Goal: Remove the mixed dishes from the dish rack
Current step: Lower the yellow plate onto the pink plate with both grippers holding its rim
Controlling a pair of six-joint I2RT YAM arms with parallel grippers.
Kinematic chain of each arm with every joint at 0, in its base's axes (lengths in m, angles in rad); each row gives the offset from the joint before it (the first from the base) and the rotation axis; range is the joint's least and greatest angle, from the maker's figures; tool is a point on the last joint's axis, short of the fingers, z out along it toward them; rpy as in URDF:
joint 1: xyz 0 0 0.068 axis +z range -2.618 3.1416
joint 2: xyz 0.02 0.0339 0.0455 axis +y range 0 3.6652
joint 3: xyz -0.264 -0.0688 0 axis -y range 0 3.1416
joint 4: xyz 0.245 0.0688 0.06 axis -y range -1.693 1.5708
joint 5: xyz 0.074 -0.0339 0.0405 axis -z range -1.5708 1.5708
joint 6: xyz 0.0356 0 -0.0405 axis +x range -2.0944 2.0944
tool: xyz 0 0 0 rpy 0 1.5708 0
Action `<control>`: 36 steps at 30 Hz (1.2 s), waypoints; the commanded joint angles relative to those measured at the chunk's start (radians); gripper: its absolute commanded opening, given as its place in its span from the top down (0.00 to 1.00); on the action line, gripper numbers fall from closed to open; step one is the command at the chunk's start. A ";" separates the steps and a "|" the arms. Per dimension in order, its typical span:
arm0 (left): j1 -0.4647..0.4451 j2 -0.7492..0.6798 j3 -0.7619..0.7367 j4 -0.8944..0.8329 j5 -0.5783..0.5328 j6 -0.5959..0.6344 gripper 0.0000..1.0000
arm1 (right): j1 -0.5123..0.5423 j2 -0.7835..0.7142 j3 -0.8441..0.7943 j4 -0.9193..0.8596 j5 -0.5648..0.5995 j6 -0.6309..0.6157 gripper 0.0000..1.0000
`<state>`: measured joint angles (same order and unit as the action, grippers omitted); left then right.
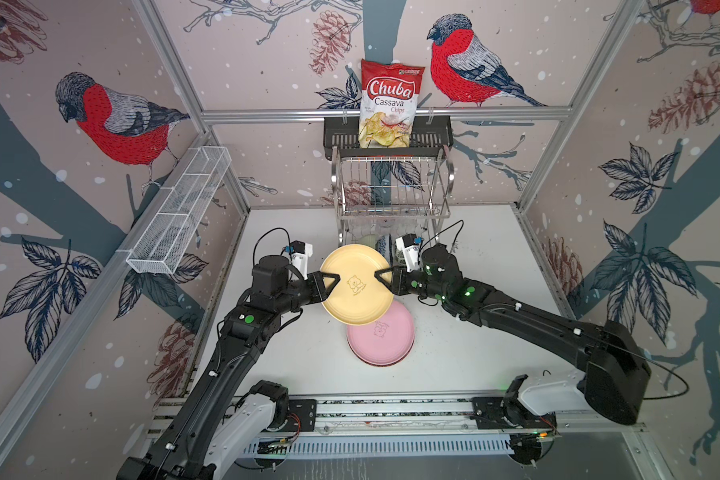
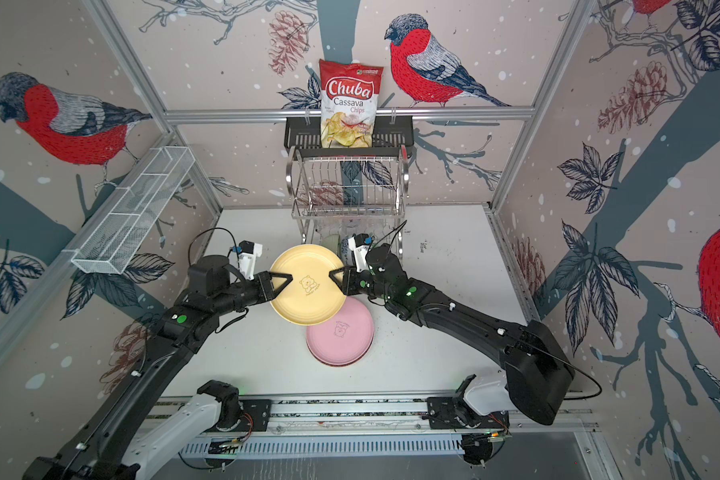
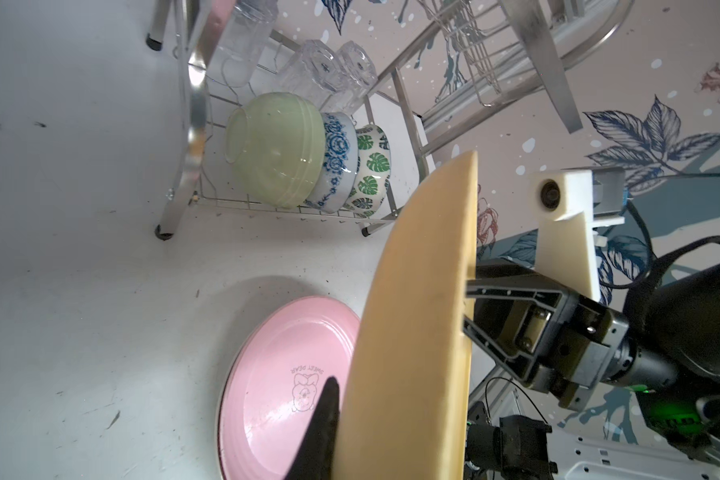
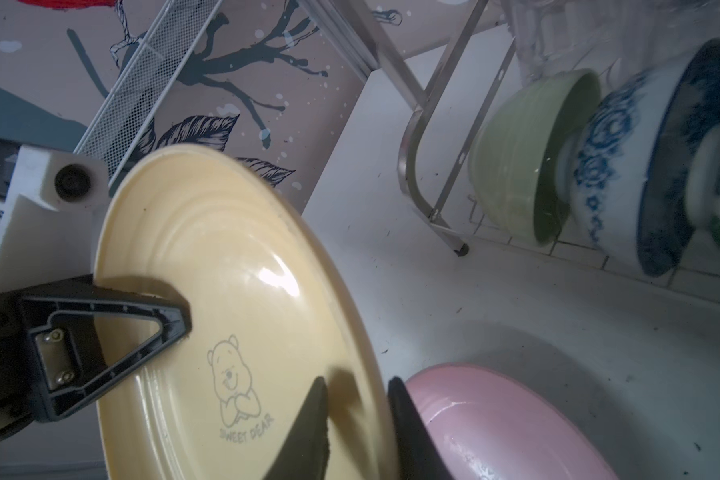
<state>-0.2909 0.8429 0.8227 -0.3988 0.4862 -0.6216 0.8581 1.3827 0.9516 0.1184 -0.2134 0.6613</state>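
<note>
Left claw clamped on cream-yellow plate rim; right claw closing on opposite rim. Plate tilted above pink plate on tabletop, before dish rack; 3 bowls in lower tier.

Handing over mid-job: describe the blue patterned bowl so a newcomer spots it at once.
Find the steel dish rack and look at its lower tier, where three bowls lie on their sides in a row. The blue patterned bowl is the middle one, between the pale green bowl and the leaf-print bowl; only it has blue flowers on white.
</note>
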 commanded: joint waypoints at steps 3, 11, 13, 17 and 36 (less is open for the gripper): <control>-0.002 -0.021 -0.016 0.080 0.044 0.019 0.96 | 0.008 0.005 0.016 -0.049 0.018 0.021 0.97; -0.001 -0.046 -0.005 0.047 -0.019 0.046 0.37 | 0.012 -0.080 -0.057 -0.191 0.087 0.019 1.00; 0.000 -0.053 0.001 0.030 -0.049 0.059 0.39 | 0.011 -0.116 -0.098 -0.204 0.103 0.032 1.00; 0.001 -0.050 0.001 0.029 -0.075 0.058 0.58 | 0.013 -0.169 -0.167 -0.213 0.107 0.066 1.00; -0.005 -0.021 -0.210 0.128 -0.001 0.039 0.37 | 0.064 -0.137 -0.300 -0.175 0.256 0.086 1.00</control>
<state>-0.2928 0.8349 0.6346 -0.3267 0.4721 -0.5949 0.9115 1.2366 0.6552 -0.1074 0.0013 0.7372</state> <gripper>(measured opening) 0.620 0.083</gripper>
